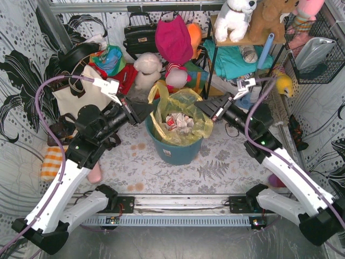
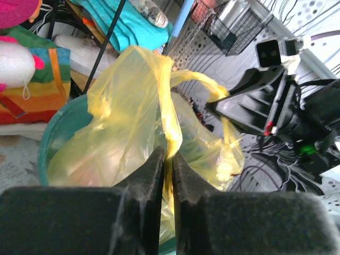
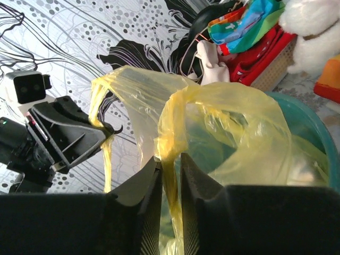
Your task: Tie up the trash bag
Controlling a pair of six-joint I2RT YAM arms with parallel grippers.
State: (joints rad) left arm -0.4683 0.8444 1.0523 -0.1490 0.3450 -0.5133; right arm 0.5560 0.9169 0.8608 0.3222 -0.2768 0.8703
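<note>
The trash bag (image 1: 180, 110) is thin yellow plastic lining a teal bucket (image 1: 178, 151), with crumpled white-and-red paper inside. My left gripper (image 1: 141, 110) is at the bag's left rim. In the left wrist view its jaws (image 2: 169, 159) are pinched on a twisted yellow strand of the bag (image 2: 133, 106). My right gripper (image 1: 202, 108) is at the right rim. In the right wrist view its jaws (image 3: 171, 159) stand slightly apart, and a gathered strand of the bag (image 3: 223, 122) runs between them with a dark gap beside it. Both strands rise to bunched flaps above the bucket.
Behind the bucket are a cream tote (image 1: 81, 91) with black straps, plush toys (image 1: 148, 70), a black handbag (image 1: 140, 35) and a shelf (image 1: 237, 54) with folded cloth. A wire basket (image 1: 315, 48) hangs at the right. A striped orange cloth (image 1: 51, 162) lies at the left.
</note>
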